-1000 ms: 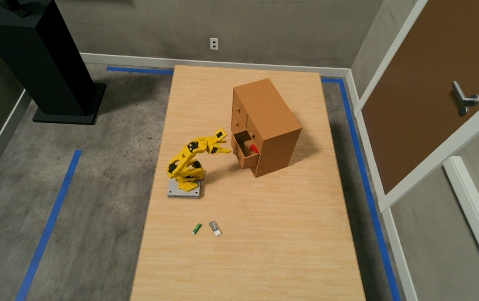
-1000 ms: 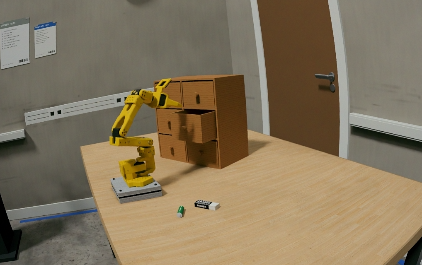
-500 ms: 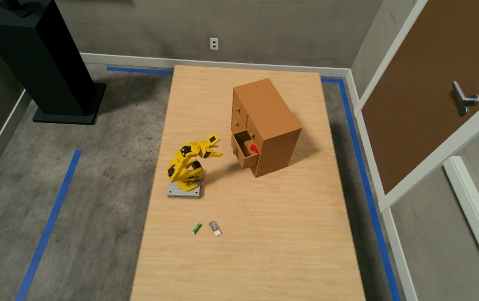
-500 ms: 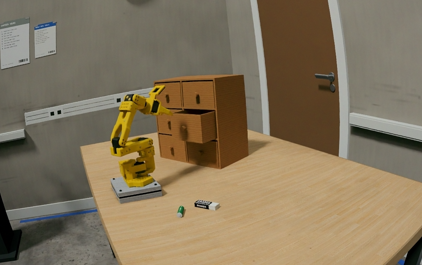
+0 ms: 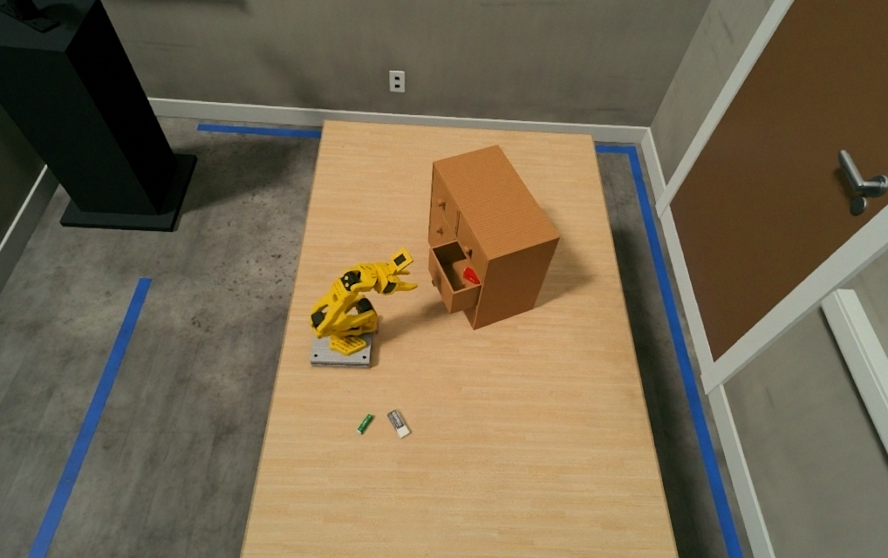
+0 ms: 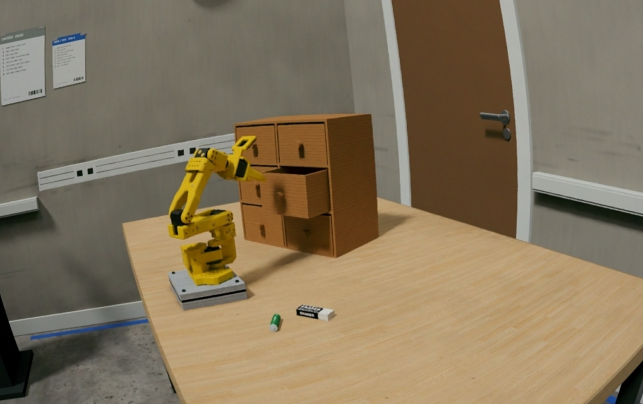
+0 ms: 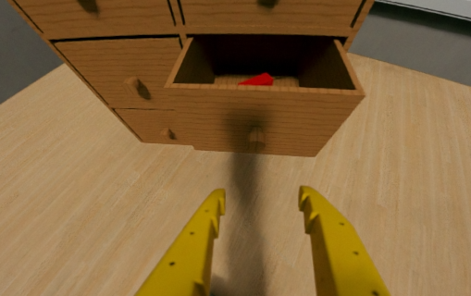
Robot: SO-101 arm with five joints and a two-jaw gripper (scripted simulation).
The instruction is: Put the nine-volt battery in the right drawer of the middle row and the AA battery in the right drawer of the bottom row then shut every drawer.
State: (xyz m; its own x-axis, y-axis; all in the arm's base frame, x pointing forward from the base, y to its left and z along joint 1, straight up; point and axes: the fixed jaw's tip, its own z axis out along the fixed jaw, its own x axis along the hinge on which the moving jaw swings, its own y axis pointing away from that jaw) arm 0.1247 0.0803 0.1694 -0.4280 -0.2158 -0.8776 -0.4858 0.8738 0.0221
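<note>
The red nine-volt battery (image 5: 470, 275) (image 7: 260, 80) lies inside the right middle drawer (image 5: 462, 301) (image 6: 296, 201) (image 7: 204, 113), which stands pulled out of the chest (image 5: 496, 207) (image 6: 352, 175). My gripper (image 5: 413, 284) (image 6: 263, 177) (image 7: 262, 191) is open and empty, in front of that drawer and apart from it. The drawer's knob (image 7: 256, 139) shows ahead, between the fingers' directions. The green AA battery (image 5: 364, 423) (image 6: 275, 322) lies on the table. The right bottom drawer (image 6: 309, 235) is shut; the open drawer hides it in the wrist view.
A black and white eraser (image 5: 398, 423) (image 6: 315, 312) lies beside the AA battery on the table (image 5: 502, 443) (image 6: 439, 301). The chest's other drawers are shut. The open drawer juts out above the right bottom drawer, and its shadowed front faces the arm.
</note>
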